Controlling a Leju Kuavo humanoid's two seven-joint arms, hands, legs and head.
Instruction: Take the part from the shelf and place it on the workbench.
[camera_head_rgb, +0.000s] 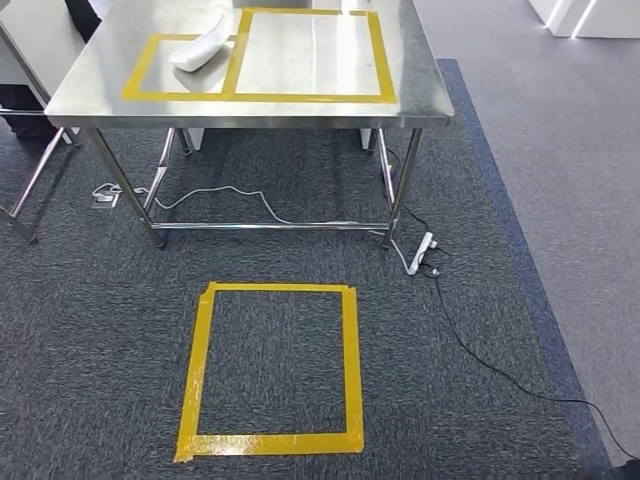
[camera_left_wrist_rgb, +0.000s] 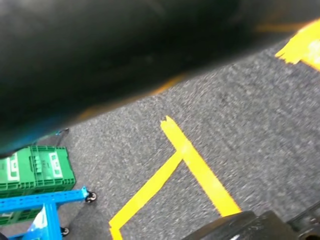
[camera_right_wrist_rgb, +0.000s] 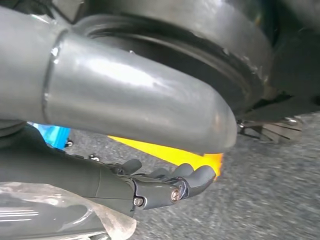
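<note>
Workbench (camera_head_rgb: 411, 95) stands ahead across the carpet, beyond a yellow taped square (camera_head_rgb: 272, 365) on the floor, and a white part (camera_head_rgb: 202, 45) already lies inside the smaller taped frame (camera_head_rgb: 185, 68) near its left edge. The right hand (camera_right_wrist_rgb: 158, 187) hangs low over the floor, fingers loosely extended and slightly apart around nothing; whether the left hand is spread or curled cannot be told. If another part is due, the robot should turn toward the shelf, near the green crate (camera_left_wrist_rgb: 36, 167), and keep both arms tucked while walking.
</note>
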